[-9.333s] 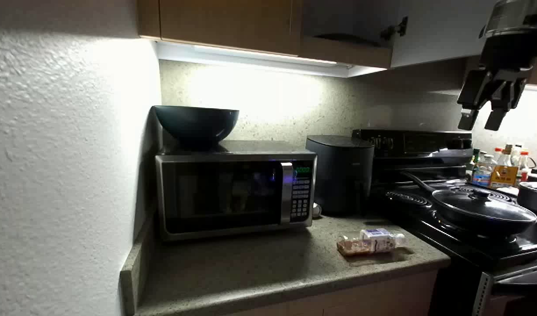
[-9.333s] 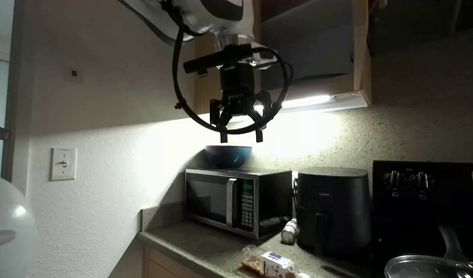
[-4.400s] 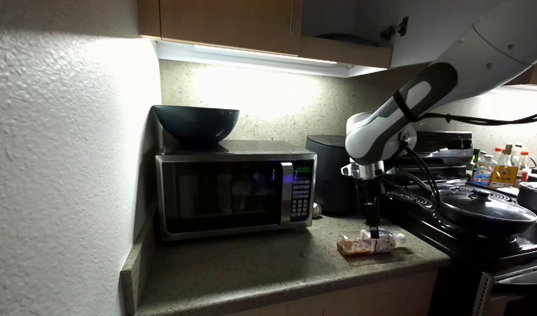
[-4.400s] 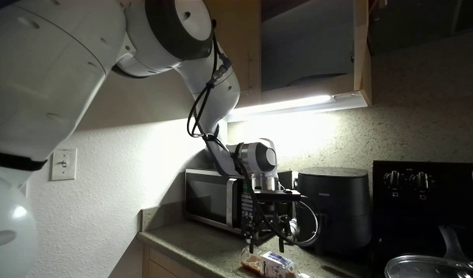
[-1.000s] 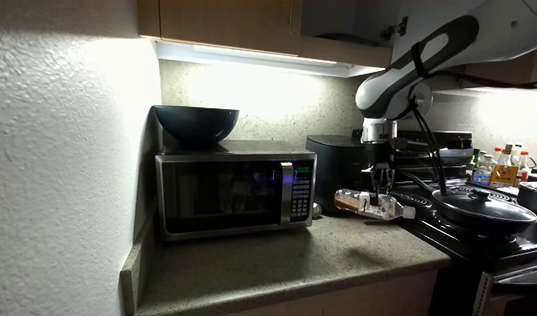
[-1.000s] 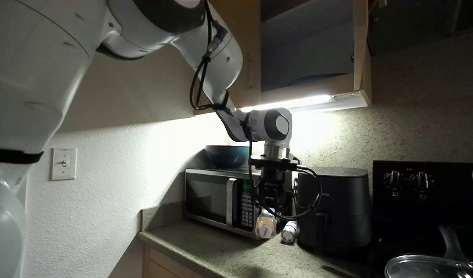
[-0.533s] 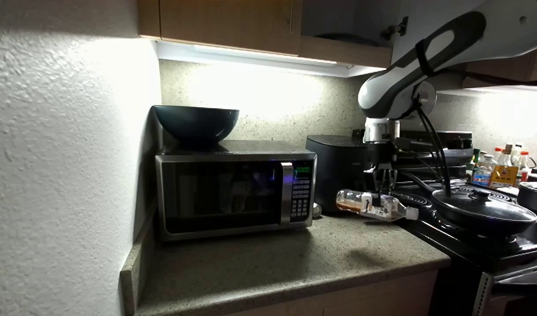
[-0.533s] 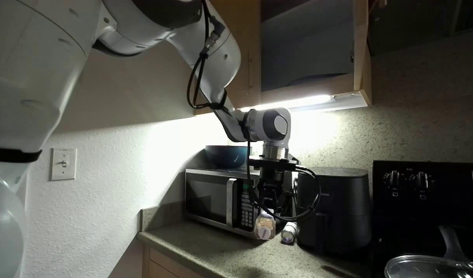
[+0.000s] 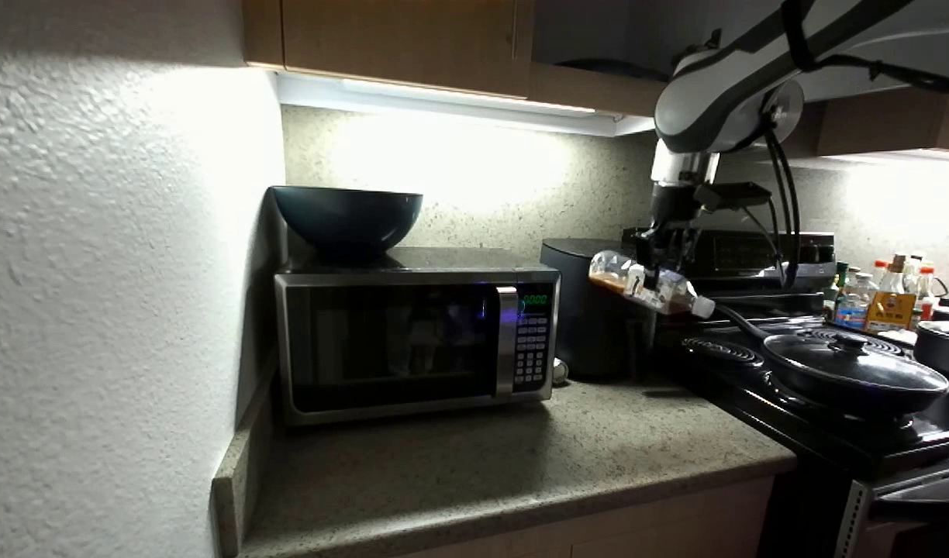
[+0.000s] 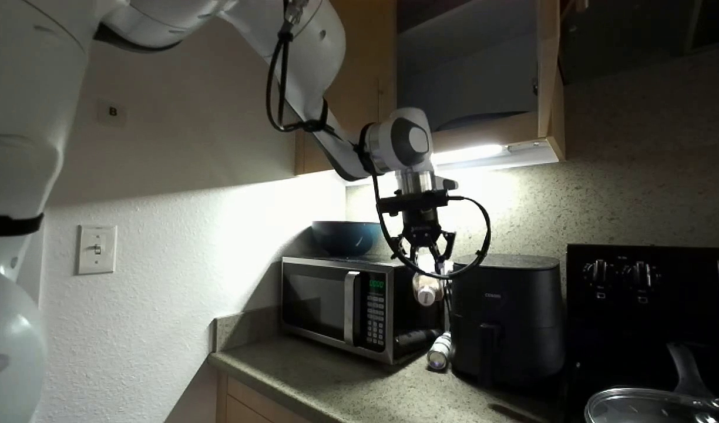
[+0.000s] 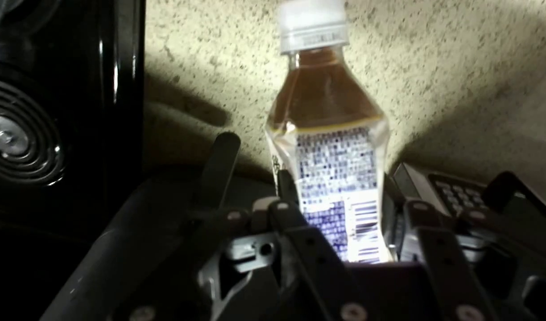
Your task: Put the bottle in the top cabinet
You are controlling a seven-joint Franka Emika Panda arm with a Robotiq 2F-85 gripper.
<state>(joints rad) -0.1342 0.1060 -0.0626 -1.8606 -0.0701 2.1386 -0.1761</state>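
A clear plastic bottle with brown liquid, a white cap and a white-and-purple label hangs in the air in front of the black air fryer. It lies nearly flat, tilted, its cap end lower in an exterior view. My gripper is shut around its label, one finger on each side in the wrist view. From an exterior view the bottle shows cap first, below the gripper. The top cabinet, brown wood, is above and left of the arm; one compartment stands open, with a dark flat object inside.
Below are the microwave with a dark blue bowl on it, the air fryer, and the stove with a lidded pan. The cabinet's lit underside is close to my wrist. Condiment bottles stand far right.
Earlier the bottle lay on the counter and my gripper stood open above it. The gripper took hold and lifted it; in the last half second both rose further, and the bottle's tilt grew.
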